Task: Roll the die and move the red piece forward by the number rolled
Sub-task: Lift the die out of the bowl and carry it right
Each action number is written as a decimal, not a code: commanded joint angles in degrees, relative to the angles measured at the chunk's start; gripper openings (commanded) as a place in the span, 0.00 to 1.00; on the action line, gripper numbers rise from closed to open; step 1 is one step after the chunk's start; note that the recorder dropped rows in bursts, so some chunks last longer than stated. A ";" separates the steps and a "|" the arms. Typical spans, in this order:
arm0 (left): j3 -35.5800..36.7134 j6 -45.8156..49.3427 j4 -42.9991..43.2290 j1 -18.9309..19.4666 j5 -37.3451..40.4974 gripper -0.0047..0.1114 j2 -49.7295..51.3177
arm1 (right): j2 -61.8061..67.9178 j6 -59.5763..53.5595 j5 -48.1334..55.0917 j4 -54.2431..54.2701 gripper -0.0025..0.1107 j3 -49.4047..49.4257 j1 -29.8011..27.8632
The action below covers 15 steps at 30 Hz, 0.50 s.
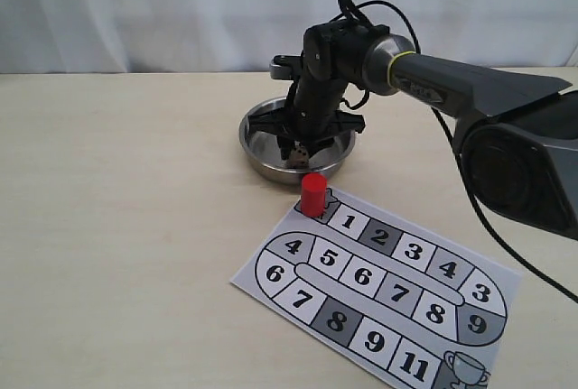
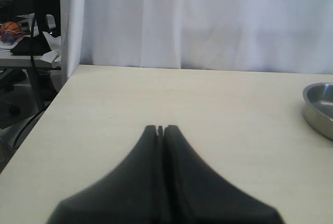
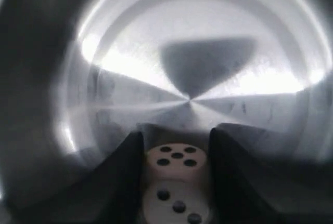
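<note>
The light-tan die [image 3: 177, 182] sits between the dark fingers of my right gripper [image 3: 177, 133], which touch it on both sides. One face shows five pips, another three. In the exterior view this gripper [image 1: 296, 147] reaches down into the steel bowl [image 1: 257, 150], with the die [image 1: 298, 157] just visible at its tips. I cannot tell whether the die rests on the bowl's floor. The red piece [image 1: 313, 194] stands upright on the start square of the paper board [image 1: 379, 290], just in front of the bowl. My left gripper [image 2: 160, 128] is shut and empty over bare table.
The numbered board lies angled toward the front right, ending in a teacup square [image 1: 465, 369]. The bowl's rim [image 2: 320, 109] shows at the edge of the left wrist view. A white curtain [image 1: 181, 10] hangs behind the table. The table's left edge [image 2: 52, 109] drops off beside the left gripper.
</note>
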 commanded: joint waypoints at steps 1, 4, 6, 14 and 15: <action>0.11 -0.28 0.04 -0.01 -0.44 0.04 -0.06 | -1.06 0.03 1.24 0.02 0.06 -2.12 -1.31; 0.11 -0.28 0.04 -0.01 -0.56 0.04 -0.06 | -1.19 0.03 1.43 0.02 0.06 -3.55 -1.31; 0.11 -0.28 0.04 -0.01 -0.56 0.04 -0.06 | -1.32 -0.91 1.43 0.25 0.06 -4.52 -1.31; 0.11 -0.28 0.04 -0.01 -0.56 0.04 -0.06 | -2.30 -9.15 7.46 0.80 0.06 -8.89 -1.41; 0.11 -0.28 0.04 -0.01 -0.56 0.04 -0.06 | -2.76 -9.15 8.09 0.80 0.06 -8.89 -1.54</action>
